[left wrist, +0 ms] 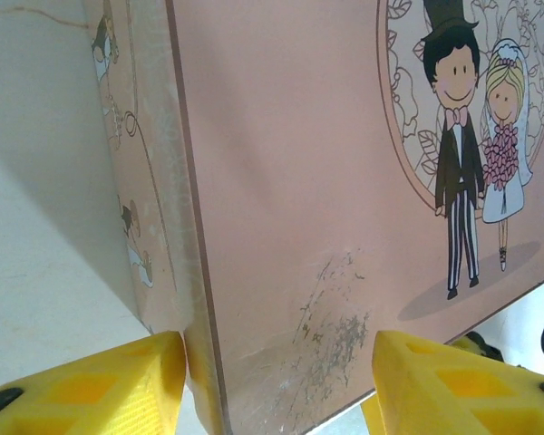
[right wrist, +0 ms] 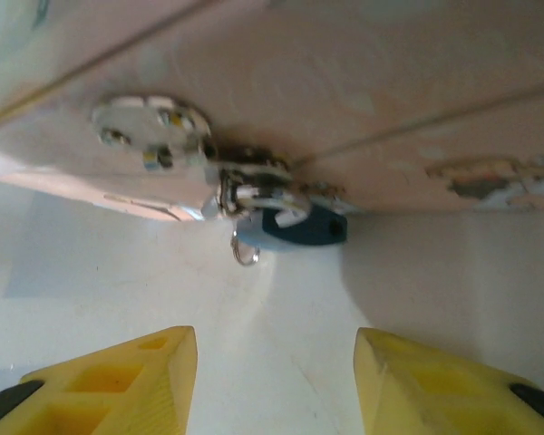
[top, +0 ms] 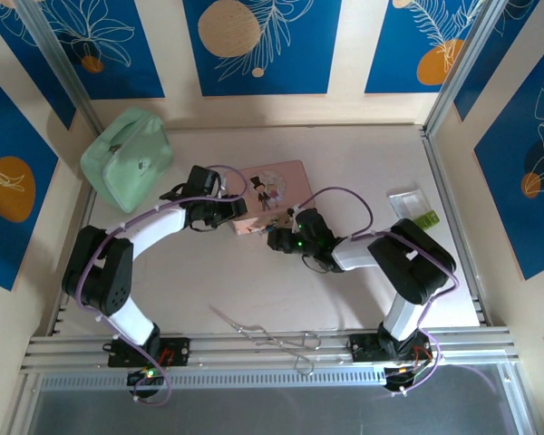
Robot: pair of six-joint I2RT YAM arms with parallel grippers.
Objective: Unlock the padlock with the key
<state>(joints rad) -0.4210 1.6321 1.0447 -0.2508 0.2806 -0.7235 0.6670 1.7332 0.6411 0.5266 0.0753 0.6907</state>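
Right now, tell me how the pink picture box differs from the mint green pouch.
The flat, hard-edged pink box carries a cartoon bride and groom; the soft mint green pouch is puffy and rounded. The box lies mid-table between the two arms; the pouch sits apart at the far left corner. A small blue padlock hangs at the box's clasp; the pouch shows none. Both rest on the pale table.
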